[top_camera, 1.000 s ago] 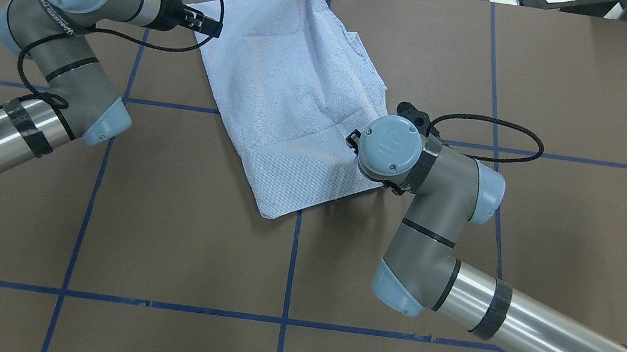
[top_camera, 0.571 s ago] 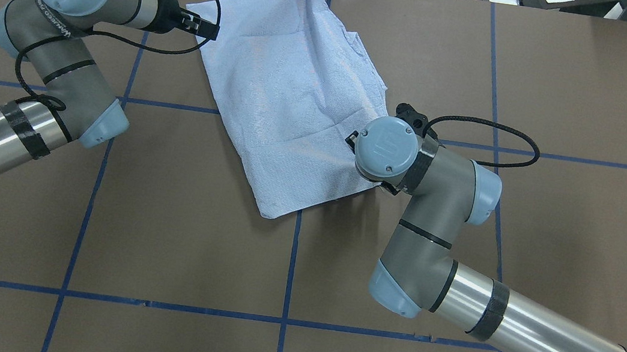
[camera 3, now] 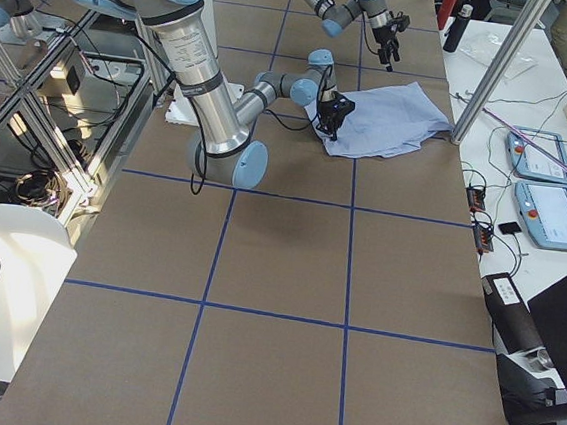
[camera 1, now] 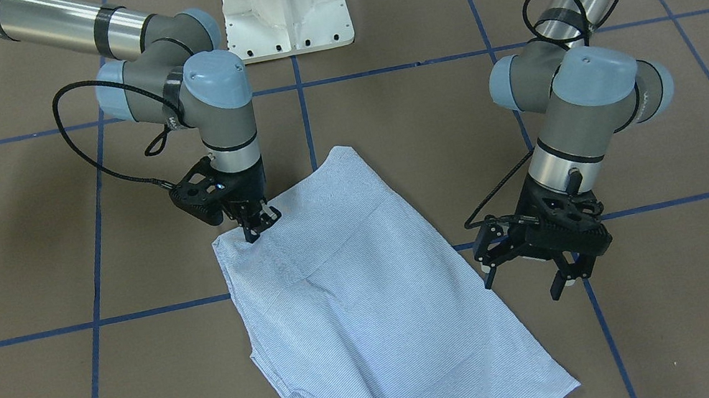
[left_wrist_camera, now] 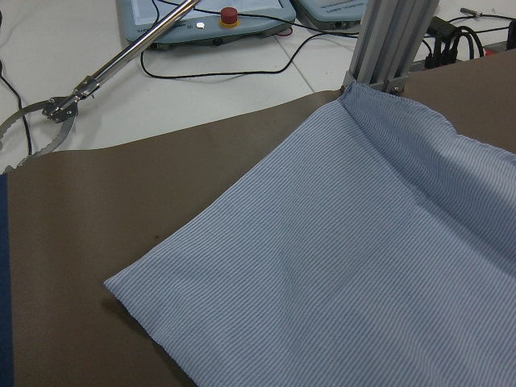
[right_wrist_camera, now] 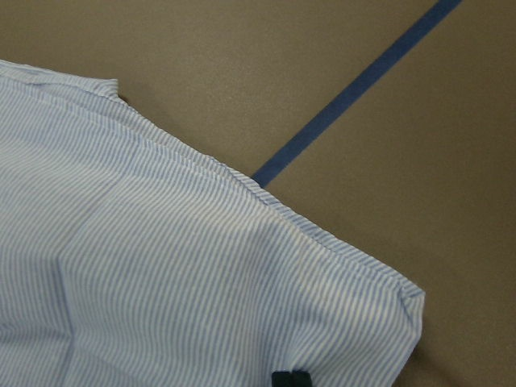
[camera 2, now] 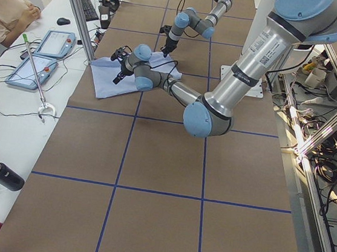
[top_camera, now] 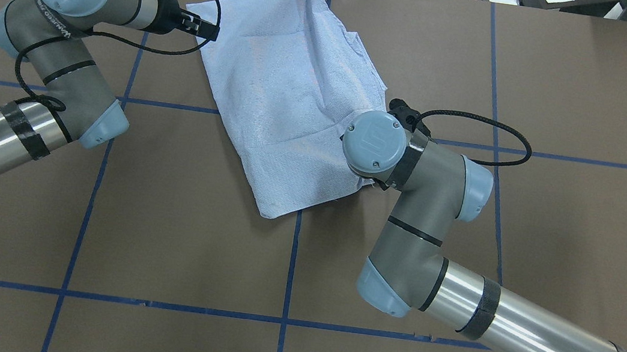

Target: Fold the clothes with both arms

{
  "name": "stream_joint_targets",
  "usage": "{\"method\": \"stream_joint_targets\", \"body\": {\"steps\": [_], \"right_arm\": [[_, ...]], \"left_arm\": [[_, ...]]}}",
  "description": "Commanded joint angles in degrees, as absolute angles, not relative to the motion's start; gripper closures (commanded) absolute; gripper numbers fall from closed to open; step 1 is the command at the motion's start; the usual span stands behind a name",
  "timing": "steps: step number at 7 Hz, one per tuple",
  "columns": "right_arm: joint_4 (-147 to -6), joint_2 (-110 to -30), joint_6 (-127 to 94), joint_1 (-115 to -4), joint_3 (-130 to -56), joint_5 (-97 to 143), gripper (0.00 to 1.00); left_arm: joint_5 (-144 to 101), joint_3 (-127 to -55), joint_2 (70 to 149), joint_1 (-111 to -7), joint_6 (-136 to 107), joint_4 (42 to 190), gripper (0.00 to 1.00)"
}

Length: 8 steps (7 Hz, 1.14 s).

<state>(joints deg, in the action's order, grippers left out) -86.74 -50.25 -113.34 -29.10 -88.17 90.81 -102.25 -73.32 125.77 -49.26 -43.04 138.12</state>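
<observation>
- The shirt (top_camera: pixel 280 87) lies folded flat on the brown table (top_camera: pixel 173 230). It sits across from the white base (camera 1: pixel 285 14), straddling the blue tape line (top_camera: pixel 291 270) that runs out from the base.
- My right gripper (camera 1: pixel 259 224) stands upright at the shirt's edge that faces the base, close to the corner on my right.
- Its fingertips (right_wrist_camera: pixel 290 377) are pressed together, pinching the striped cloth at that hem. The corner juts out just beside them.
- My left gripper (camera 1: pixel 569 279) hangs just beside the shirt on my left, farther from the base than the right one and apart from the cloth.
- Its fingers are spread apart above the table; the shirt's far corner lies just in front of them.
</observation>
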Motion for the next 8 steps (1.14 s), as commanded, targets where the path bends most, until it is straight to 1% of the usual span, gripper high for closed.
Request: {"method": "stream_joint_targets", "body": {"steps": [1, 2, 3, 4, 5, 6, 8], "right_arm": [[-90.07, -51.32, -116.60, -28.66, -93.40, 90.62, 1.00], [-90.78, -53.85, -119.41, -24.21, -97.78, 86.35, 1.00], [-94.62, -56.14, -120.49, -19.73, -103.56, 82.31, 1.00], [-101.18, -56.60, -124.07, -16.56, -107.89, 81.22, 1.00], [-103.34, -56.51, -125.41, -14.35, -109.76, 78.17, 1.00], [-103.19, -56.25, -124.03, -14.41, -109.17, 78.05, 1.00], [-100.83, -55.55, -112.98, -19.75, -108.28, 78.13, 1.00]], "left_arm": [[-102.48, -75.66, 125.51, -48.96, -44.11, 137.99, 0.00], [-104.39, -78.20, 123.85, -47.82, -46.82, 138.08, 0.00], [-106.42, -82.05, 120.88, -47.64, -47.11, 138.08, 0.00], [-108.18, -86.27, 117.54, -47.55, -47.81, 138.08, 0.00], [-109.24, -89.09, 116.03, -46.94, -51.47, 138.08, 0.00], [-109.07, -90.16, 114.88, -45.02, -51.94, 138.08, 0.00], [-108.81, -90.00, 114.61, -45.00, -51.94, 138.08, 0.00]]}}
